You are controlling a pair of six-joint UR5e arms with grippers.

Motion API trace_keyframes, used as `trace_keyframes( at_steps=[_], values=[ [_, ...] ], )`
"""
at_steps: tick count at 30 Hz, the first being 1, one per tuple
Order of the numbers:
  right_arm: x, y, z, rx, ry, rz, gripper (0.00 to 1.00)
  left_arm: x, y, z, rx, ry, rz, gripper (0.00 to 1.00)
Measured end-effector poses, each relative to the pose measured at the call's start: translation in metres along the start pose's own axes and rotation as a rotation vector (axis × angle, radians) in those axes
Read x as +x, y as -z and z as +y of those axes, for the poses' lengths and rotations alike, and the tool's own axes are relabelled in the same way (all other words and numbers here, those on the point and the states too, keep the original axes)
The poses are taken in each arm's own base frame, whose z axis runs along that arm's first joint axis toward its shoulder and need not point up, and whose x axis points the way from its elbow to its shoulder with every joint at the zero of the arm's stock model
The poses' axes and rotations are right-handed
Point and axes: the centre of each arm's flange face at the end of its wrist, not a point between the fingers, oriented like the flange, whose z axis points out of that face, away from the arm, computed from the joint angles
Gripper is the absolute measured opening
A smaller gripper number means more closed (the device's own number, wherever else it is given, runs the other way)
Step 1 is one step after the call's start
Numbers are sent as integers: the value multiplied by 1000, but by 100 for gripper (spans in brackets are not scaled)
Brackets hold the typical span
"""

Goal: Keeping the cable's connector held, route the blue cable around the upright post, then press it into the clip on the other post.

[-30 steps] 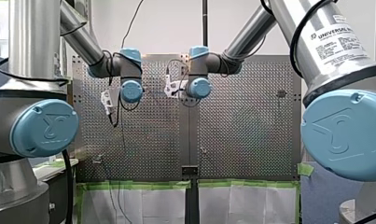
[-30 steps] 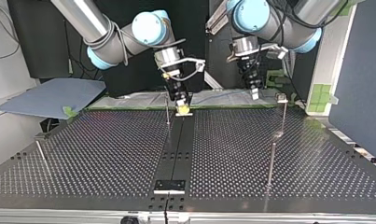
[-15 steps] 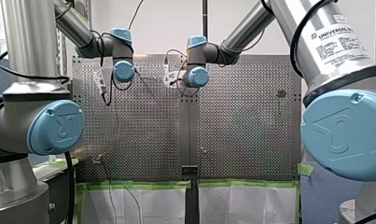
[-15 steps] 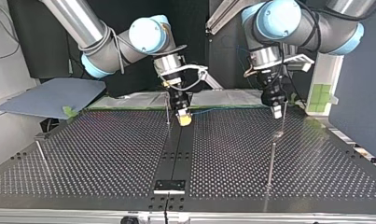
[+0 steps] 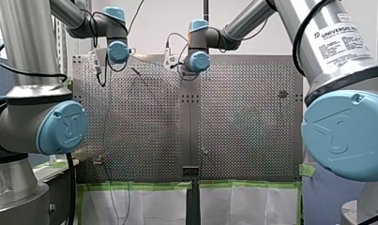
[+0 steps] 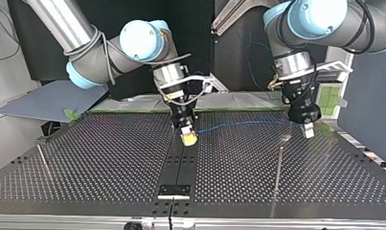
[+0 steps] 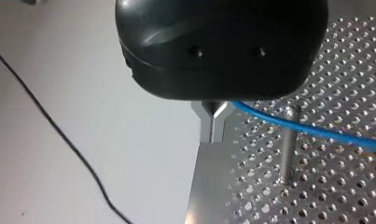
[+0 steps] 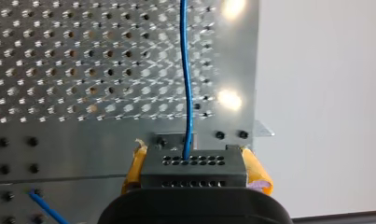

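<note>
Left tool (image 6: 308, 130) farther toward top view's right, vertical, on blue cable (image 6: 238, 124)

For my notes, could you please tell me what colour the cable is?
The cable is blue; the right wrist view shows it best.

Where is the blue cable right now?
Top view: the blue cable stretches above the table from its connector in my right gripper, mid-table, to my left gripper at the view's right.
</note>
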Motion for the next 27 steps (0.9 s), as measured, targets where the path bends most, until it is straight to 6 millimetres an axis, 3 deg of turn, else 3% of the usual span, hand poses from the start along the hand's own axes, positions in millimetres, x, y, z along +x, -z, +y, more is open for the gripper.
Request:
trace_keyframes(
  at_steps=[8, 12, 27],
  values=[
    [30, -13, 2, 0, -10, 38, 0, -7, -15, -7, 11, -48, 29, 0],
    [35, -21, 0, 1, -15, 50, 0, -11, -26, -6, -9, -63, 43, 0],
    [-2, -53, -12, 18, -12, -41, 0, -18, -64, -3, -48, -103, 105, 0]
  ],
)
